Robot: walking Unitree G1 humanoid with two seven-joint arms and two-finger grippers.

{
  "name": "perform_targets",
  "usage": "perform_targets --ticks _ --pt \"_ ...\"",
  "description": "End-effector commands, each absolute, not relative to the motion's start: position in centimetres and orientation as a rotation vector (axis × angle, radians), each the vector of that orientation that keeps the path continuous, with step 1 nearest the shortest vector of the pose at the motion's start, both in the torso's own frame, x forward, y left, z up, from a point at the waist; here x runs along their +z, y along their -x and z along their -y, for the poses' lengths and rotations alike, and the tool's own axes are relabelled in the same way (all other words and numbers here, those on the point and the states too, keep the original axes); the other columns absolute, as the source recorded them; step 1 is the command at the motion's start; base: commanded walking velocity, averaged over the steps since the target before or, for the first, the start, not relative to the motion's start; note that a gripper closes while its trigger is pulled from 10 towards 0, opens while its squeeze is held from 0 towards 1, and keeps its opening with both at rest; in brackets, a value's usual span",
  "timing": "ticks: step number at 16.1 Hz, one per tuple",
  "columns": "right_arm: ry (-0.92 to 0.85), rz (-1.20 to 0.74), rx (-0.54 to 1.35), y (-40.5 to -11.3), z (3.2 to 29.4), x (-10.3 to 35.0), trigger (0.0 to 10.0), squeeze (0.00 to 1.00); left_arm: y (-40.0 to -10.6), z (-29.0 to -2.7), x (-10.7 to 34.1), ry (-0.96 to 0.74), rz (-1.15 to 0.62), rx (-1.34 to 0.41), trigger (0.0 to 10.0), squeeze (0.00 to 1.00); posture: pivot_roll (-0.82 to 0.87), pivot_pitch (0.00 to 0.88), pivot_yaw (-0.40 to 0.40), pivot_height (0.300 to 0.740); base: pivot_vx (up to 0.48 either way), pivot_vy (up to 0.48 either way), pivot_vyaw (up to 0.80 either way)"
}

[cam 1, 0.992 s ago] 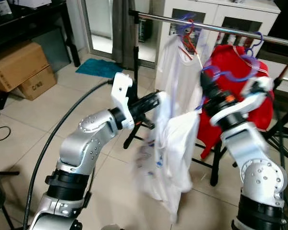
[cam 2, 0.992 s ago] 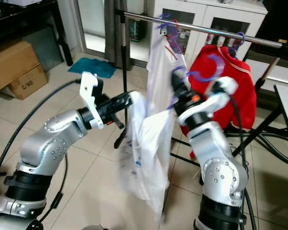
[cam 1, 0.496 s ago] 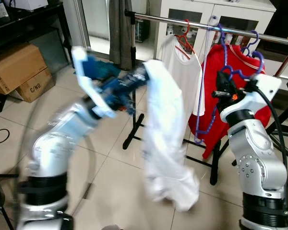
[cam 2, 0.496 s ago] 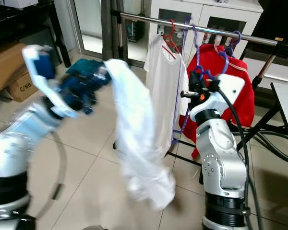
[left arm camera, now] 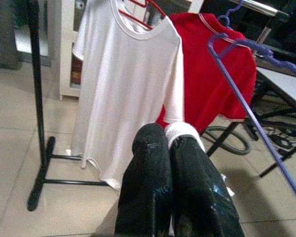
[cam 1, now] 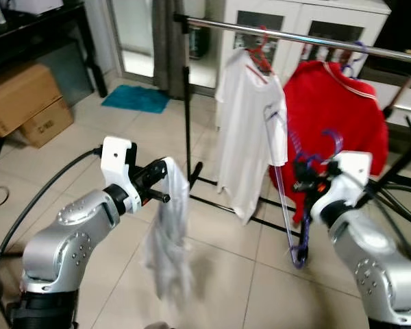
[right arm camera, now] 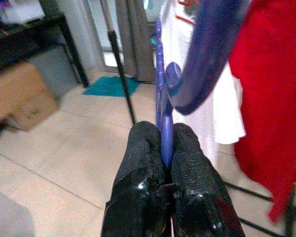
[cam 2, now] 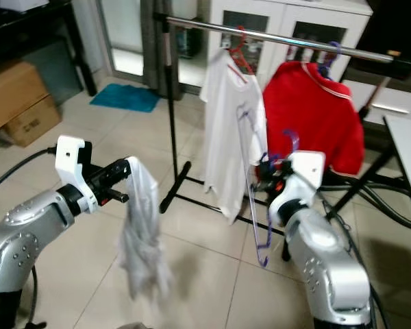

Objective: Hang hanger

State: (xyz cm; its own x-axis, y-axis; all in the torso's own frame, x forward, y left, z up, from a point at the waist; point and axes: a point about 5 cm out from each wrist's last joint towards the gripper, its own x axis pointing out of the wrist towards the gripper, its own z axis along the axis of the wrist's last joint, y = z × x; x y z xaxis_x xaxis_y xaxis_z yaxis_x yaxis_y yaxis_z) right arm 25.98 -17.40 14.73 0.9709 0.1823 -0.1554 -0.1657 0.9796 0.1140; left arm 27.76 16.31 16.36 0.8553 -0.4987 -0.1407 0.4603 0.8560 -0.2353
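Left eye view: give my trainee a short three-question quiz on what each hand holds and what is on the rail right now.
1. True or false: the right hand is shut on the purple hanger.
2. What does the left hand grip?
A. a red shirt
B. a loose white garment
C. a cardboard box
3. Fill in: on the metal rail, beside the white T-shirt, hangs a ____ shirt.

Key
1. True; its fingers pinch the hanger's bar.
2. B; the loose white garment droops from it toward the floor.
3. Red; the red shirt.
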Motion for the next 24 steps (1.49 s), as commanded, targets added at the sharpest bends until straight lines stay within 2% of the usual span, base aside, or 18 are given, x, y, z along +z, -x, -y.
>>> perform_targets --ticks 1,4,6,7,9,10,13,15,16,17,18,20,24 --pt "-0.038 -0.183 0.115 -25.4 18.2 14.4 10.0 0.00 -27.5 -16.3 16.8 0.169 -0.168 -0.471 10.0 0.00 0.06 0.000 0.002 0.740 0.000 0.000 -0.80" --pt "0.010 -0.174 0.100 -24.5 18.7 14.8 10.0 0.00 -26.5 -15.7 14.9 0.108 -0.218 -0.413 10.0 0.00 0.05 0.000 0.021 0.740 0.000 0.000 -0.80" --pt "0.025 -0.189 0.090 -24.5 19.0 14.8 10.0 0.00 -26.5 -16.0 14.2 0.152 -0.250 -0.346 10.0 0.00 0.06 0.000 0.014 0.740 0.000 0.000 -0.80" --pt "0.021 -0.171 0.101 -24.7 18.7 15.2 10.0 0.00 -26.2 -16.2 14.1 0.240 -0.272 -0.333 10.0 0.00 0.05 0.000 0.025 0.740 0.000 0.000 -0.80" --pt "-0.073 -0.122 0.142 -24.7 17.9 16.2 10.0 0.00 -25.8 -15.9 14.0 0.253 -0.282 -0.363 10.0 0.00 0.04 0.000 0.011 0.740 0.000 0.000 -0.80" --pt "-0.052 -0.128 0.133 -24.6 17.9 16.2 10.0 0.00 -25.8 -15.9 14.1 0.170 -0.229 -0.341 10.0 0.00 0.03 0.000 0.010 0.740 0.000 0.000 -0.80" --pt "0.000 -0.157 0.077 -24.3 18.6 15.9 10.0 0.00 -26.4 -16.0 15.3 0.213 -0.073 -0.220 10.0 0.00 0.02 0.000 -0.025 0.740 0.000 0.000 -0.80" --pt "0.038 -0.148 0.082 -24.5 19.0 15.8 10.0 0.00 -26.5 -16.1 15.7 0.156 -0.063 -0.193 10.0 0.00 0.03 0.000 -0.030 0.740 0.000 0.000 -0.80" --pt "0.055 -0.094 0.065 -24.6 18.8 16.3 10.0 0.00 -26.4 -16.3 15.5 0.110 -0.108 -0.206 10.0 0.00 0.03 0.000 -0.025 0.740 0.000 0.000 -0.80" --pt "0.015 -0.083 0.067 -24.5 18.6 16.6 10.0 0.00 -26.3 -16.1 15.5 0.114 -0.117 -0.269 10.0 0.00 0.03 0.000 -0.011 0.740 0.000 0.000 -0.80" --pt "0.051 -0.080 0.050 -24.4 18.7 16.5 10.0 0.00 -26.2 -15.8 15.5 0.133 -0.105 -0.315 10.0 0.00 0.04 0.000 -0.013 0.740 0.000 0.000 -0.80" --pt "-0.032 -0.106 0.071 -24.8 17.8 16.0 10.0 0.00 -26.0 -15.8 15.7 0.109 -0.114 -0.322 10.0 0.00 0.06 0.000 -0.018 0.740 0.000 0.000 -0.80" --pt "-0.045 -0.091 0.063 -24.8 17.2 15.9 10.0 0.00 -26.1 -15.5 15.2 0.118 -0.149 -0.352 10.0 0.00 0.04 0.000 0.007 0.740 0.000 0.000 -0.79"
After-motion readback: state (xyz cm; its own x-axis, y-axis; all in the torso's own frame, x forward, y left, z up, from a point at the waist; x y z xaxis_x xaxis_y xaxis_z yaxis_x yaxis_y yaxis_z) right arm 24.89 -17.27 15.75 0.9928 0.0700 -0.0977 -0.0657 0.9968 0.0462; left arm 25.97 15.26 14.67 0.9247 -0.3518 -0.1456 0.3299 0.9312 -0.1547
